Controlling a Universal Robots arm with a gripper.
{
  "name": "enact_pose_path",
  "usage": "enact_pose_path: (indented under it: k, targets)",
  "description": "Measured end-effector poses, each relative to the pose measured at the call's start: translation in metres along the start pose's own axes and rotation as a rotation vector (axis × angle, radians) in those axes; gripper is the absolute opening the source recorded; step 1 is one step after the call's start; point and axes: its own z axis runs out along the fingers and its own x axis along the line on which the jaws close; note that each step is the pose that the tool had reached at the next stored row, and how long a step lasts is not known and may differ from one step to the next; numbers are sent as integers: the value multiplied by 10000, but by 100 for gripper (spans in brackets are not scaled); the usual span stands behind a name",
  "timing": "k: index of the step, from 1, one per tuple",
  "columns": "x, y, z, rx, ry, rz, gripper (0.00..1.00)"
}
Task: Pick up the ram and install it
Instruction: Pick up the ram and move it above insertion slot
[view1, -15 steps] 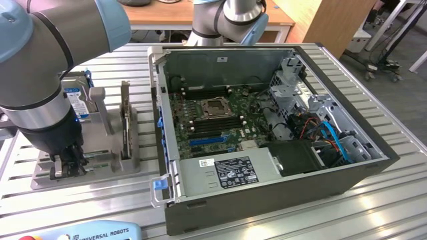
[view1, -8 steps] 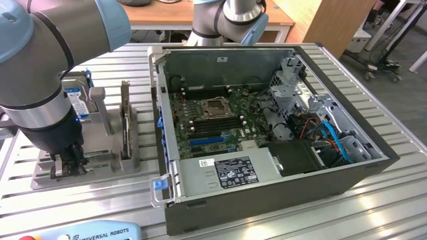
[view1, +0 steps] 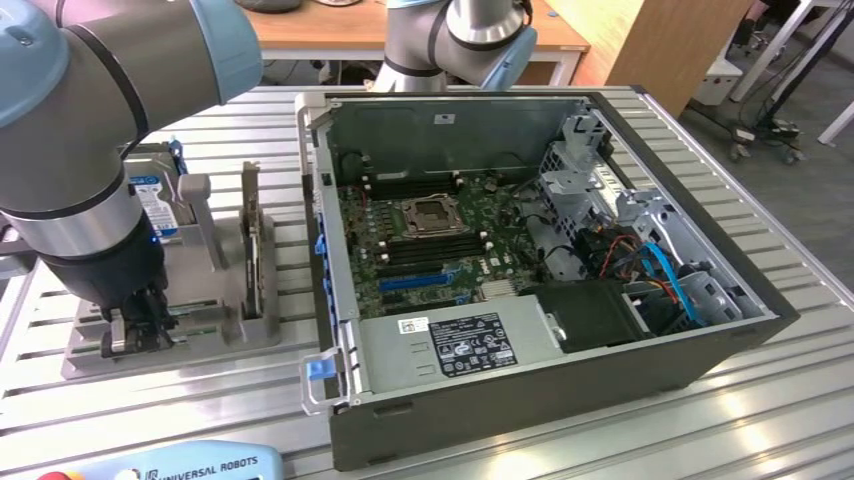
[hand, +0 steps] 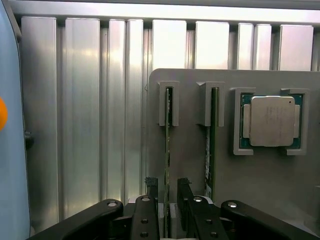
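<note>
On the grey fixture (hand: 190, 150): gripper (hand: 168, 197) down over the ram (hand: 168, 150), not gripping it.
Wrist view: ram stands on edge in its slot w/ one end in a grey bracket. Fingers (hand: 151, 210) are spread, one on each side of the board's near end, w/ a sliver of gap both sides, so released, nothing held. A 2nd stick (hand: 212, 145) stands on edge in the next slot, parallel, just beside. Processor chip (hand: 271, 121) lies flat in its pocket past that. Fixture sits on the slatted alu table (hand: 80, 125). Ext view: arm is upright over the fixture at the exterior view's left, blue-label hard drive (view1: 150, 195) behind it. Open PC case (view1: 561, 380) is at the exterior view's right, motherboard (view1: 427, 235) exposed, well apart from the gripper.
</note>
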Motion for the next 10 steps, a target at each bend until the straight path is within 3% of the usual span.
enact_pose_path:
  k: [10]
  targets:
    - [-1, 0, 0, 1, -1, 0, 29]
